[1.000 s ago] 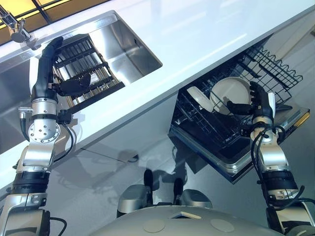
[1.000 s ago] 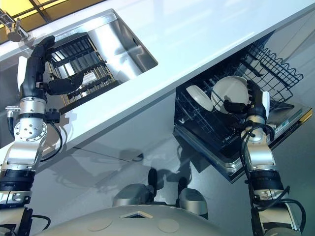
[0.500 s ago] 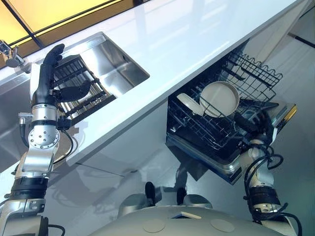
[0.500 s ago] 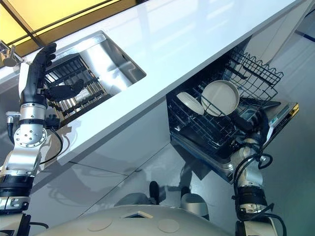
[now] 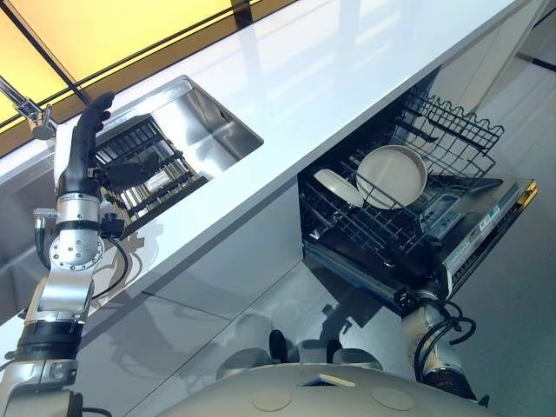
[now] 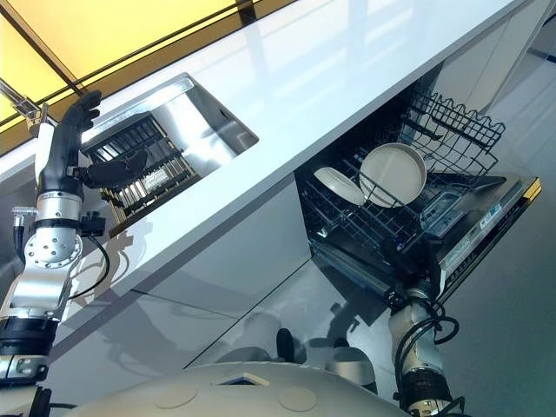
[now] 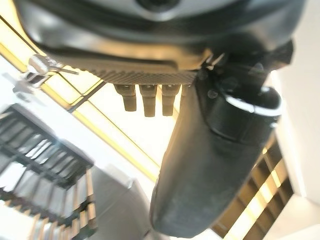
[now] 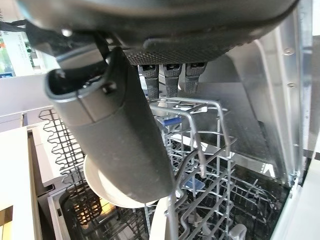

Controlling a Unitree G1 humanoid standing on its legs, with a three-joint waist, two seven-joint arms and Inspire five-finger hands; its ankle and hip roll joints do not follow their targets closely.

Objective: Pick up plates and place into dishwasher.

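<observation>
**Two plates racked in the dishwasher, both hands empty**

Right of centre in the head views, a large round plate (image 5: 392, 175) stands on edge in the lower rack (image 5: 365, 228) of the open dishwasher (image 6: 473, 239). A smaller plate (image 5: 339, 187) leans just beside it on its left. Rack wires cross the lower parts of both, so how they seat between the tines cannot be made out. In the right wrist view the large plate (image 8: 102, 187) is mostly covered by the thumb, with only its lower rim showing.

The right hand (image 8: 165, 80) hangs over the rack with its short fingers (image 8: 170, 82) straight and released, touching nothing. In the head views, the right arm rises at the lower right, and its hand is in view above the dishwasher's open door, dark against it.

At the upper left, the left hand (image 5: 82, 148) reaches up over the sink (image 5: 204, 122), fingers extended and relaxed, thumb pointing across the dark slatted drying rack (image 6: 143, 169) lying in the basin. Its wrist view shows the fingers (image 7: 145, 102) straight and holding nothing. The faucet (image 5: 30, 113) is cut off by the frame's left edge. The white countertop (image 5: 347, 78) runs diagonally between the sink and the dishwasher.
</observation>
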